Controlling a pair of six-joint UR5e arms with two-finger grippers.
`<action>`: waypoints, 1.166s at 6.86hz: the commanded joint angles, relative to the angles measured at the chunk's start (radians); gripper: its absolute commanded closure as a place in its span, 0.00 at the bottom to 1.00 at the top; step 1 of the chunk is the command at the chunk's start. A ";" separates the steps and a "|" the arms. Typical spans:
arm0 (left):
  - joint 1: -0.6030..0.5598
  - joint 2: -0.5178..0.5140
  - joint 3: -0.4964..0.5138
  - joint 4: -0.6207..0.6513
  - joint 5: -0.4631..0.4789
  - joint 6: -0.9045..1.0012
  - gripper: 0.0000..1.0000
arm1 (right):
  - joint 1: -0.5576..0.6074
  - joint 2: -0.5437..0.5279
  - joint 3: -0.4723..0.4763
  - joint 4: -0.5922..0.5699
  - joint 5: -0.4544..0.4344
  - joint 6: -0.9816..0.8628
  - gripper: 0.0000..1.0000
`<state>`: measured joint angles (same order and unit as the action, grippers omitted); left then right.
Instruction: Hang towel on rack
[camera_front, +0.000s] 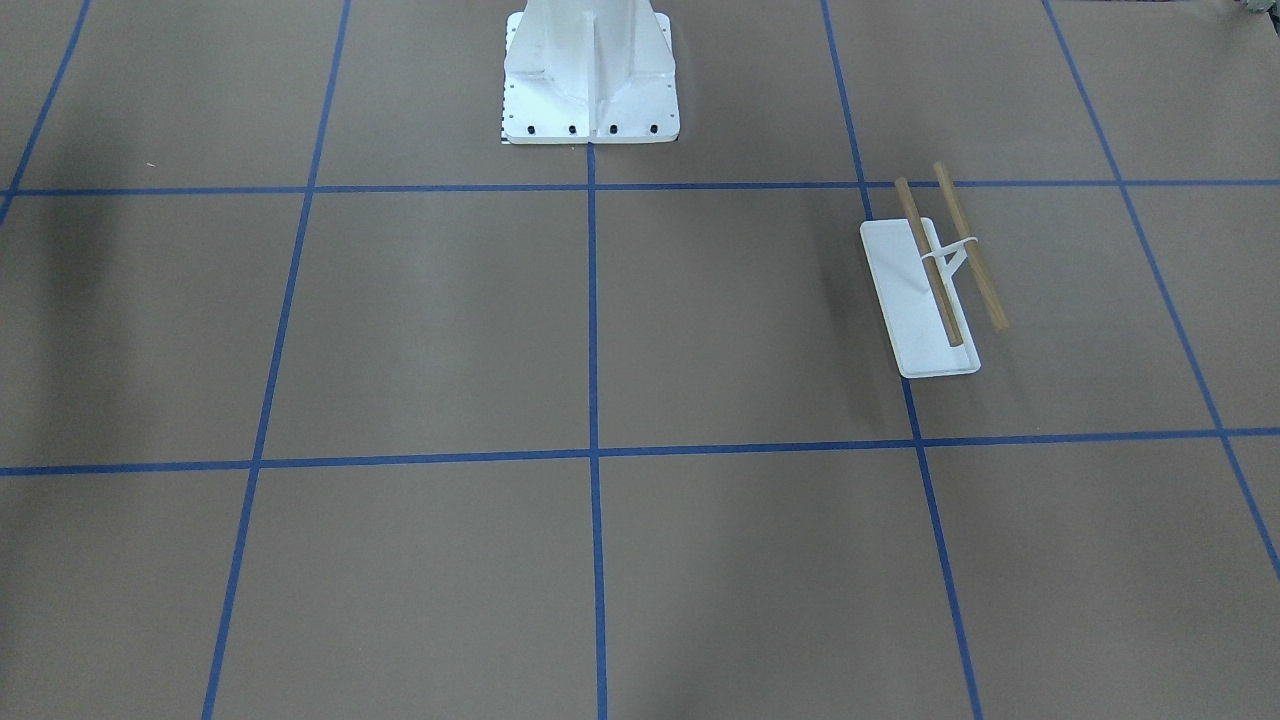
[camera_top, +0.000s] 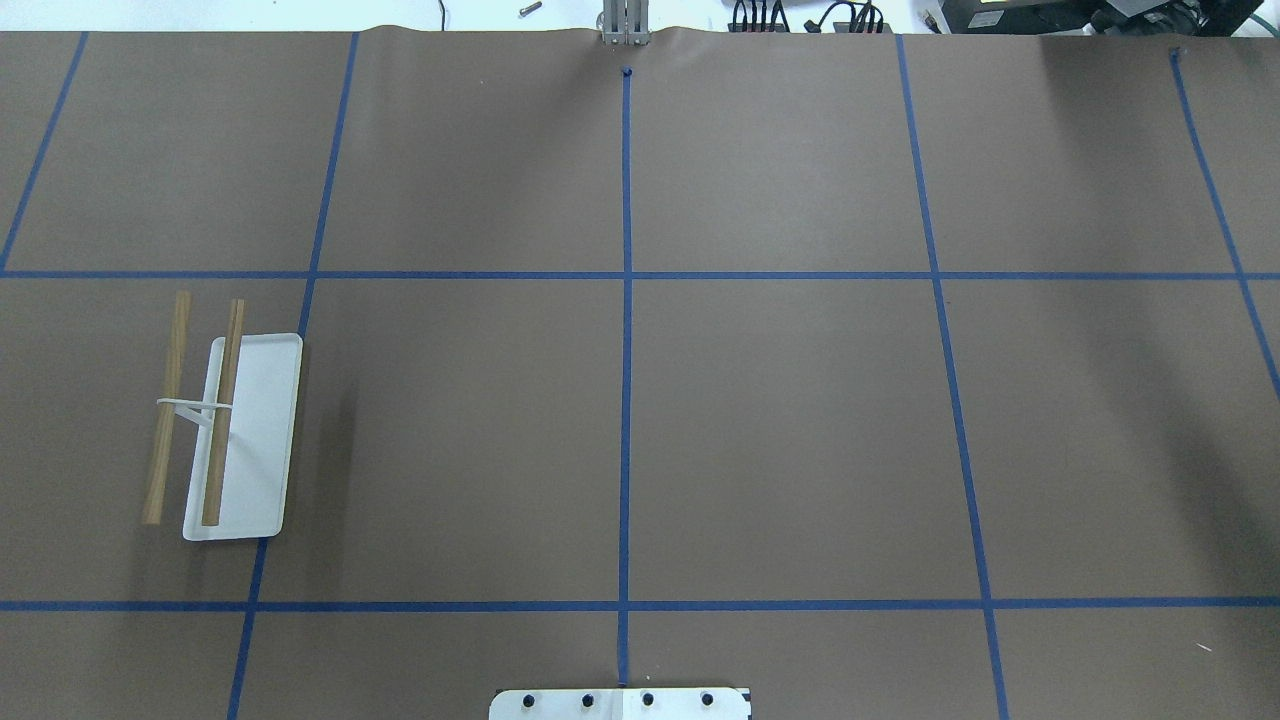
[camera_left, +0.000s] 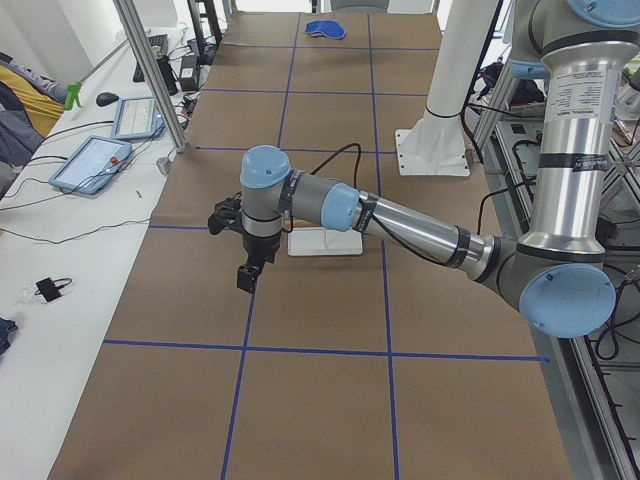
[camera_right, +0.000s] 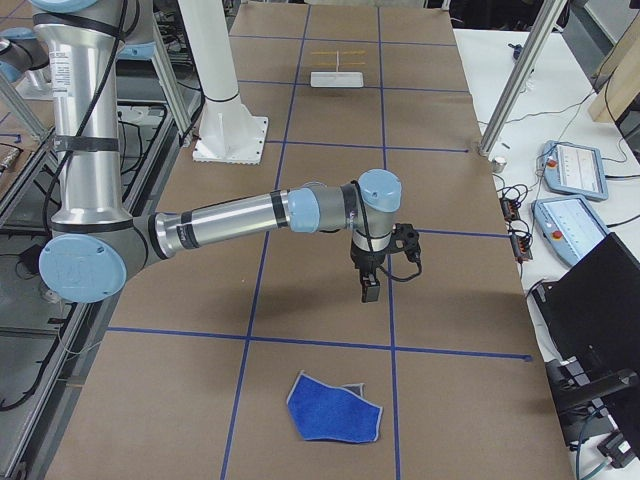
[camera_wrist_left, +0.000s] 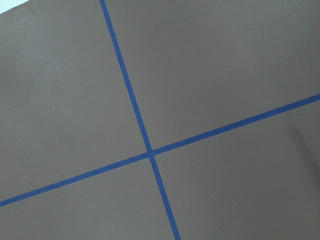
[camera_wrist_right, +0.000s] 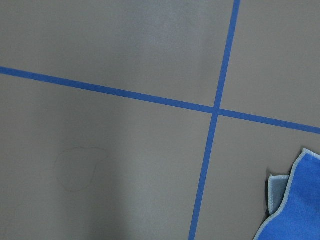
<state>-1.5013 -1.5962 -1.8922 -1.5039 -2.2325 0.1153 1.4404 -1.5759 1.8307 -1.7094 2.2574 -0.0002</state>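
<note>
The rack (camera_front: 905, 290) stands on the brown table, a white tray base with two wooden dowels on a wire support; it also shows in the overhead view (camera_top: 262, 430). The blue towel (camera_right: 335, 408) lies crumpled flat at the table's end on my right, and its corner shows in the right wrist view (camera_wrist_right: 295, 210). My right gripper (camera_right: 370, 292) hangs above the table, short of the towel. My left gripper (camera_left: 245, 282) hangs above the table away from the rack (camera_left: 330, 243). Both grippers show only in the side views, so I cannot tell whether they are open or shut.
The white robot pedestal (camera_front: 590, 75) is bolted at the table's robot side. Blue tape lines grid the table. A side bench with tablets (camera_left: 90, 160) and cables runs along the far edge, with metal posts (camera_right: 520, 75) at it.
</note>
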 joint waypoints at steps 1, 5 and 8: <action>0.001 0.051 -0.014 -0.075 -0.003 0.003 0.02 | 0.000 -0.001 0.002 0.001 0.011 0.009 0.00; 0.001 0.071 0.008 -0.101 -0.003 0.000 0.02 | -0.001 -0.003 -0.008 0.001 0.013 0.002 0.00; -0.001 0.107 0.011 -0.101 -0.079 0.003 0.02 | -0.001 -0.007 -0.031 0.001 0.031 -0.001 0.00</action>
<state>-1.5016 -1.4998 -1.8851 -1.6052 -2.2613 0.1172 1.4389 -1.5811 1.8115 -1.7089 2.2868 0.0000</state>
